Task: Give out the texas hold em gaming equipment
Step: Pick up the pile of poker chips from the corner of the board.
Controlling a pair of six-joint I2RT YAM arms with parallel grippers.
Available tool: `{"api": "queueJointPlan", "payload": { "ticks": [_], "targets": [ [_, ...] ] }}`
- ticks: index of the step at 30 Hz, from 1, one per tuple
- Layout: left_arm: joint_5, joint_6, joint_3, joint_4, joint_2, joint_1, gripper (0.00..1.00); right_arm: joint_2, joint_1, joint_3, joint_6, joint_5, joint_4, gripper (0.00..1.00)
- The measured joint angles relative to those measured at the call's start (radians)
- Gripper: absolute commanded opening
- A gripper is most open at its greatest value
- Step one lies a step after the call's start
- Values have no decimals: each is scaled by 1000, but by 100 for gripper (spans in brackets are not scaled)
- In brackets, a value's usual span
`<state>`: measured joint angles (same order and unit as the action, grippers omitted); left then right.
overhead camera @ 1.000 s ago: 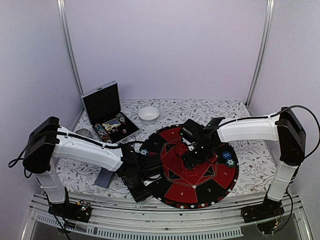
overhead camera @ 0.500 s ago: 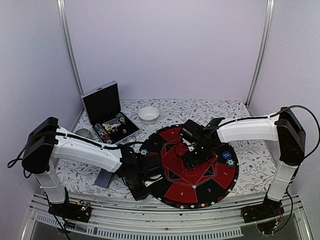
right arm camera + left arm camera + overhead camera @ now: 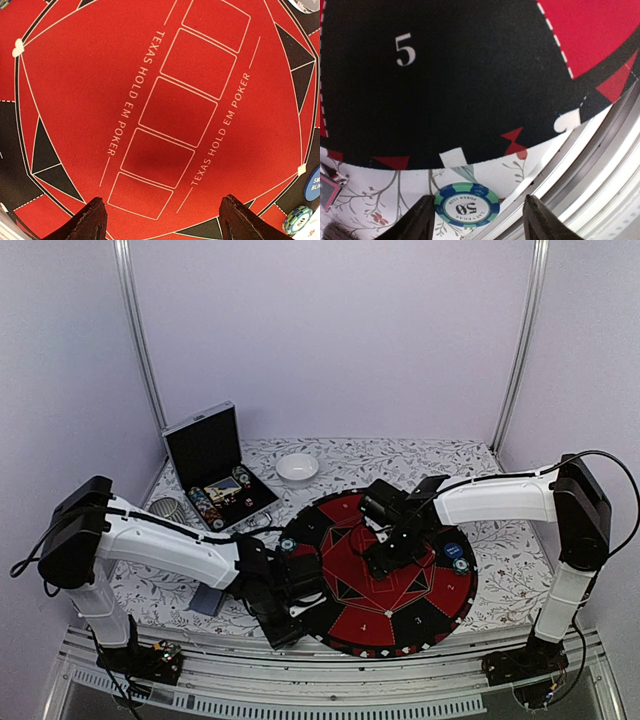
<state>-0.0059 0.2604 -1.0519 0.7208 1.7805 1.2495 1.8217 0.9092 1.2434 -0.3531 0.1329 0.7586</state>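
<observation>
In the left wrist view a green-and-blue "50" poker chip (image 3: pixel 466 205) lies flat on the floral cloth, just off the edge of the round mat (image 3: pixel 470 90) by its "5" seat. My left gripper (image 3: pixel 480 222) is open around it, with the chip close to the left finger. In the top view this gripper (image 3: pixel 288 602) hangs at the mat's near-left rim. My right gripper (image 3: pixel 165 220) is open and empty over the red centre of the mat (image 3: pixel 400 585). A blue button disc (image 3: pixel 453 550) and a chip (image 3: pixel 461 565) sit on the mat's right side. Another chip (image 3: pixel 288 543) sits at its left rim.
The open silver case (image 3: pixel 213 455) at the back left holds more chips (image 3: pixel 207 505). A white bowl (image 3: pixel 297 467) stands behind the mat. A grey-blue card stack (image 3: pixel 207 597) lies left of my left gripper. A metal rail (image 3: pixel 600 160) runs along the near table edge.
My left gripper has barely moved. The right arm has stayed still.
</observation>
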Motion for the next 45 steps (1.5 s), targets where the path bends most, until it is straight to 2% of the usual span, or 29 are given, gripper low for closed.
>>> {"api": "queueJointPlan", "payload": {
  "ticks": [11,16,32,45],
  "targets": [
    [-59,4,-7,13,13,19,44,6,0,0,7,-12,0,79],
    [-62,5,-7,15,12,27,40,9,0,0,11,-13,0,79],
    [-63,6,-7,32,3,15,39,17,0,1,14,-12,8,79],
    [-53,2,-22,91,-46,-74,39,17,0,15,14,-11,22,79]
  ]
}}
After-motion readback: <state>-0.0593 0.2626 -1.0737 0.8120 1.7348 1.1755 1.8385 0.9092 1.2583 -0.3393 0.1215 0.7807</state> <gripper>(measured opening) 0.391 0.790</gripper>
